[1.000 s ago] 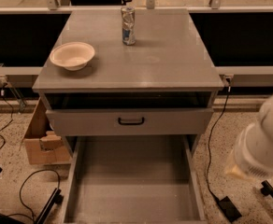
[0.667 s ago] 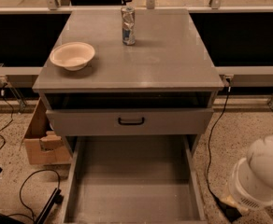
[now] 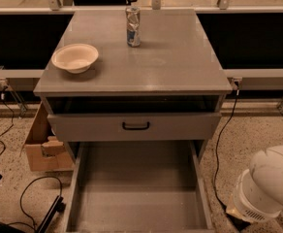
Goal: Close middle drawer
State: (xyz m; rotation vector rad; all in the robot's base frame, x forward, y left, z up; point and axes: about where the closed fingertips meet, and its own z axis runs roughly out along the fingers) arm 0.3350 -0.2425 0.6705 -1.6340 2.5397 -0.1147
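Camera view shows the middle drawer (image 3: 136,188) pulled far out at bottom centre, just beneath the upper drawer (image 3: 180,126), which stands slightly ajar. A bowl (image 3: 75,57) and a can (image 3: 133,26) sit on the cabinet top (image 3: 180,67). The white arm (image 3: 270,186) fills the lower right — its gripper's state cannot be told.

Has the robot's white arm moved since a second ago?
Yes. The white arm has sunk in the view, from level with the cabinet's upper drawer front to beside the open middle drawer. The gripper is in view.
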